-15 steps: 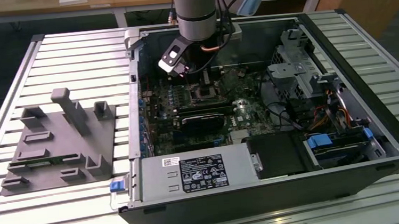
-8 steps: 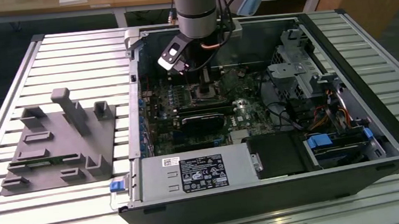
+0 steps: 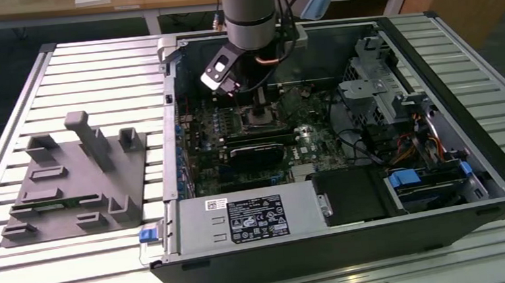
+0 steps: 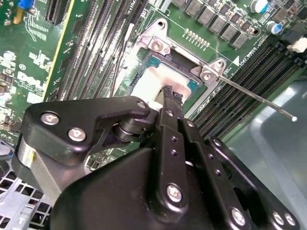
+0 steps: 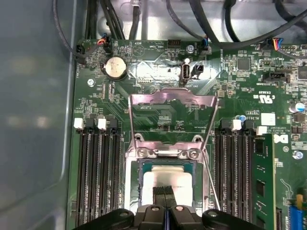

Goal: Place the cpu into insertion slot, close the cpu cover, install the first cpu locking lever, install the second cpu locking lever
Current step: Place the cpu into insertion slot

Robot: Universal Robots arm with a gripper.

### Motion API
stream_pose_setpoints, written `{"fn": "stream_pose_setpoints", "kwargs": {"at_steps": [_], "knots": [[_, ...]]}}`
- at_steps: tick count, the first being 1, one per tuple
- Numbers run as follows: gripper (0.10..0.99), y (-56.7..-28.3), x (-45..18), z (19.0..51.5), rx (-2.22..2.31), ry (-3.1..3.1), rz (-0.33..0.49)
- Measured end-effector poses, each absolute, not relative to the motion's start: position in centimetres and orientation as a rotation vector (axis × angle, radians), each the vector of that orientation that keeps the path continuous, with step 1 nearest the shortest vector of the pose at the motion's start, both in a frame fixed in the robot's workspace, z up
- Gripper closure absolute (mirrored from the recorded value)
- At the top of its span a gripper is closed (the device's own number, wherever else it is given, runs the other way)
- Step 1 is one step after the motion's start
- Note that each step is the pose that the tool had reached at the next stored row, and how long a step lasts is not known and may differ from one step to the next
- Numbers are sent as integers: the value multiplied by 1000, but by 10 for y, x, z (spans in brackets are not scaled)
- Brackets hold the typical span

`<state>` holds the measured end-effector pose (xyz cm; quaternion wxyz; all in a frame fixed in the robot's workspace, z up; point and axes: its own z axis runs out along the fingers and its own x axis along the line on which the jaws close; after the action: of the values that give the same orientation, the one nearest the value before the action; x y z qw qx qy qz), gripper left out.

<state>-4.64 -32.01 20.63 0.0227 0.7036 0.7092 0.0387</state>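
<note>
Inside the open computer case (image 3: 498, 169), on the motherboard's insertion slot (image 5: 142, 168): one cpu (image 5: 160, 178), pale metal top upward, lying flat and square within the slot's rim, seen in both wrist views (image 4: 151, 79). Directly above the slot: one gripper (image 5: 164, 190), black, its fingers (image 4: 166, 91) pressed together with nothing between them, tips at the cpu's top face near one edge; whether they touch it cannot be told. At one edge of the slot: the cpu cover (image 5: 172, 99), a silvery frame plate with a square window, hinged and swung up away from the slot, so the cpu is uncovered. Beside the slot, at a corner screw: one thin locking lever (image 4: 254, 97), a bare metal rod standing free and angled out from the slot, not latched. Flanking the slot on two sides: banks of long black memory slots (image 5: 96, 177), mostly unfilled. Beyond the raised cover from the slot: one round coin battery (image 5: 115, 67). Over the slot in the exterior view (image 3: 260, 117): the grey arm (image 3: 250, 13), coming straight down into the case. Well apart from the slot, toward the exterior view's left, outside the case: one grey moulded fixture (image 3: 74, 176) on the slatted desk (image 3: 93, 66).
</note>
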Motion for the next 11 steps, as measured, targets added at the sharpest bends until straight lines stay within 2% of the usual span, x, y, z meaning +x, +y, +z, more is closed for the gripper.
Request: {"fn": "stream_pose_setpoints", "kwargs": {"at_steps": [11], "knots": [[980, -320, -46, 201, 2180, 2197, 122]]}}
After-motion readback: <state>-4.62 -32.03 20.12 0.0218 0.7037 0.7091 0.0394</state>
